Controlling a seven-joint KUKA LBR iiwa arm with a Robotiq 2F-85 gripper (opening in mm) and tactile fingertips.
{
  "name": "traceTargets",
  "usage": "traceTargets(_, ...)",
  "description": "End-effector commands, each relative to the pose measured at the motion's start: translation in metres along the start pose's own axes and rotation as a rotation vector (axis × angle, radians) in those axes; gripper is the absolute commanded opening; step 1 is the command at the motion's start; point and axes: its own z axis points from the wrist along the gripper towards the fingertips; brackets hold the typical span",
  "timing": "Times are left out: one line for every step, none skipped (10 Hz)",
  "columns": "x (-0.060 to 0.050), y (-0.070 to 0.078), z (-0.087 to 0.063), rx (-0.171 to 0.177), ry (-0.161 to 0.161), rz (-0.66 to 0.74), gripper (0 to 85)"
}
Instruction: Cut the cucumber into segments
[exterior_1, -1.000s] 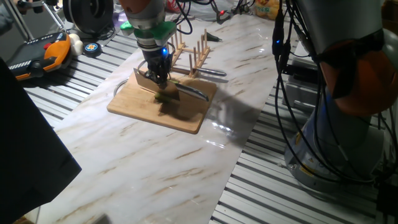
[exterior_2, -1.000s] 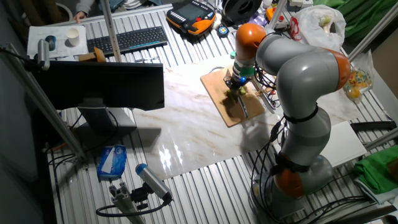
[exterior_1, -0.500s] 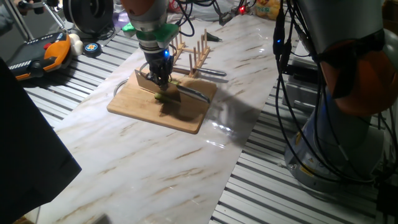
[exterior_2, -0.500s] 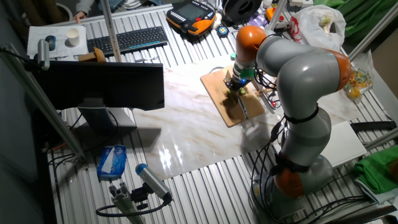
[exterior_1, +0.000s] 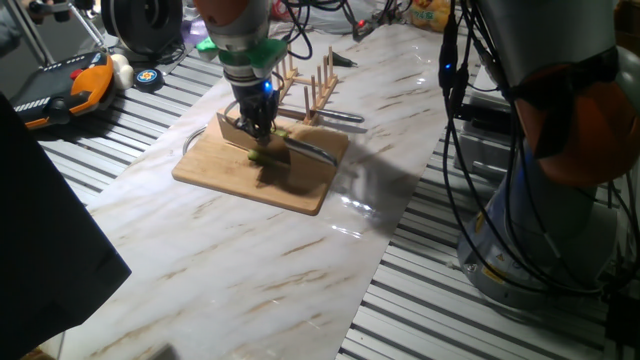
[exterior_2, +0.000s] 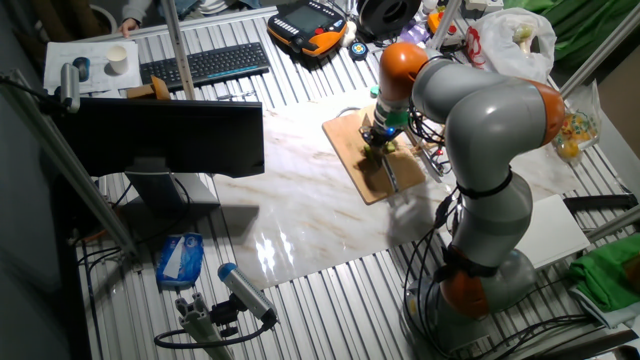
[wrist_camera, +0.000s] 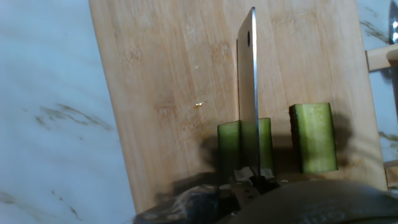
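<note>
My gripper (exterior_1: 258, 132) is shut on a knife (wrist_camera: 248, 93) and stands over the wooden board (exterior_1: 215, 165). In the hand view the blade is seen edge-on and sits in the middle of a cucumber piece (wrist_camera: 244, 147), with pale green flesh on both sides of it. A second cut segment (wrist_camera: 314, 137) with dark skin edges lies just to the right on the board (wrist_camera: 168, 93). In one fixed view the cucumber (exterior_1: 262, 153) is a small green spot under the gripper. In the other fixed view the gripper (exterior_2: 380, 136) hides it.
A wooden peg rack (exterior_1: 310, 85) stands just behind the board, with a silver utensil (exterior_1: 340, 118) beside it. The knife in my gripper reaches over the board's right side. A teach pendant (exterior_1: 70, 90) and cables sit off the marble top.
The gripper with the knife has stayed nearly in place over the board since a second ago; it is moving slowly now.
</note>
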Motion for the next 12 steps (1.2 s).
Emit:
traceTargets(-0.002,-0.003,-0.004,0.004,0.003,-0.001,0.7)
traceTargets(-0.003,-0.006,-0.005,0.009,0.004,-0.004,0.7)
traceTargets(-0.004,-0.007,-0.005,0.013,0.004,-0.005,0.7)
traceTargets(-0.004,-0.008,-0.005,0.013,0.004,-0.007,0.7)
traceTargets(-0.004,-0.009,-0.006,0.007,0.004,-0.009,0.7)
traceTargets(-0.003,-0.011,-0.009,0.004,0.007,-0.010,0.7)
traceTargets(-0.004,-0.014,-0.015,0.000,0.020,-0.021,0.7)
traceTargets(-0.005,-0.017,-0.019,0.005,0.032,-0.035,0.7)
traceTargets(-0.009,-0.023,-0.024,0.012,0.046,-0.057,0.7)
traceTargets(-0.012,-0.028,-0.027,0.016,0.053,-0.069,0.7)
traceTargets(-0.013,-0.032,-0.030,0.025,0.055,-0.078,0.7)
traceTargets(-0.013,-0.036,-0.031,0.032,0.063,-0.091,0.7)
